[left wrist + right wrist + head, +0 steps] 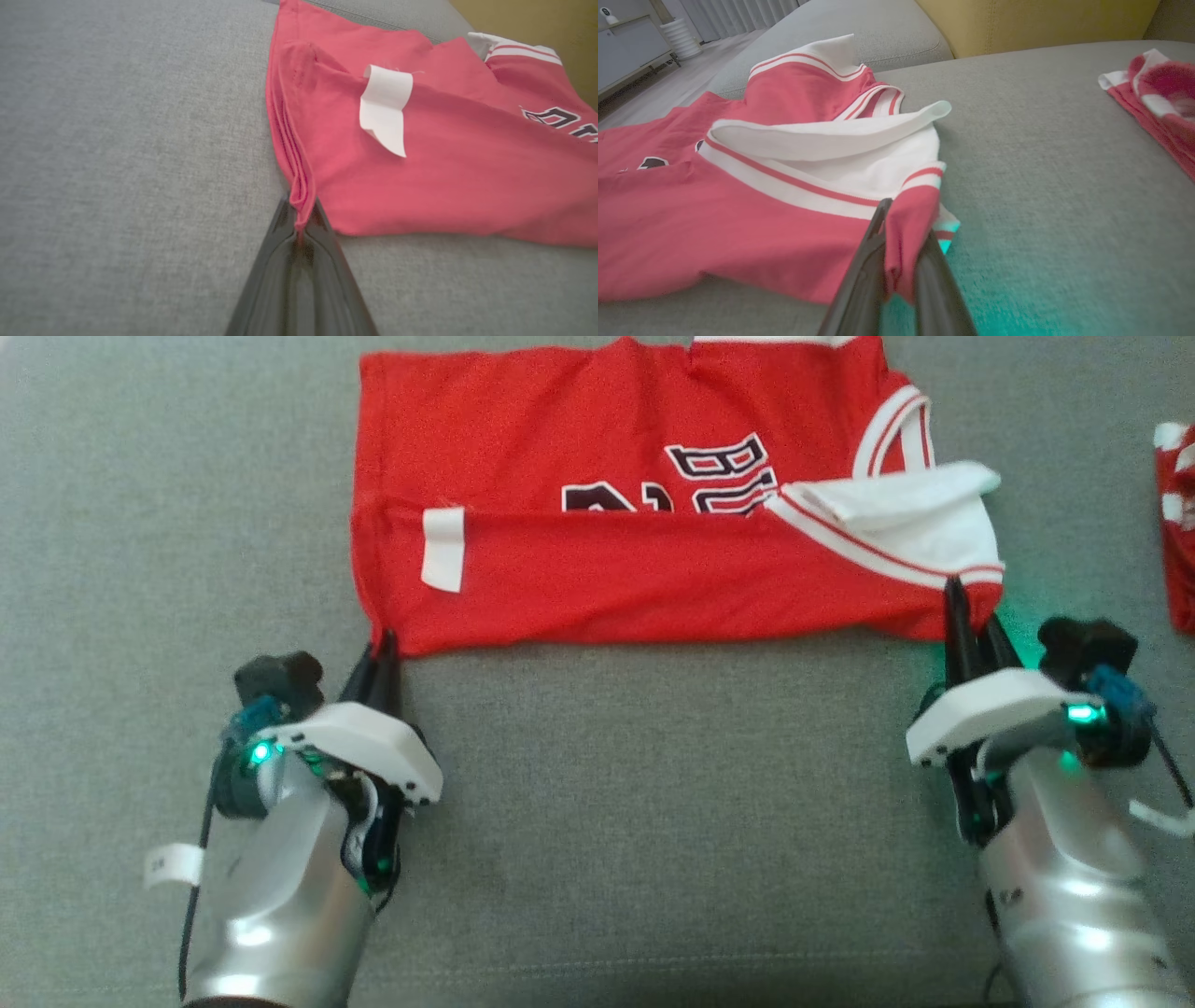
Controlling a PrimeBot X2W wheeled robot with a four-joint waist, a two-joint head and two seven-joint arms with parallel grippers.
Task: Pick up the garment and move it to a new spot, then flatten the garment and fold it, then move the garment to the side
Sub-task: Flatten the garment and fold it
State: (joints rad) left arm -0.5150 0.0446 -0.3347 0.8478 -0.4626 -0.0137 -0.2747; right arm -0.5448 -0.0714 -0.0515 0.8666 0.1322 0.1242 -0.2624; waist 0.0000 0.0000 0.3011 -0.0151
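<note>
Fold step: left gripper (384, 644) and right gripper (966, 607) each clamped on a near corner of the red jersey (653, 574), which lies just ahead of both. Next, probably: open both, let go of the jersey.

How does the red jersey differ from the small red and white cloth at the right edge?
The jersey lies spread wide, its near part folded over; the cloth sits bunched. The left claw and right claw pinch the jersey's near corners; the cloth lies apart, untouched. Both are red with white trim, on the grey cushion.
</note>
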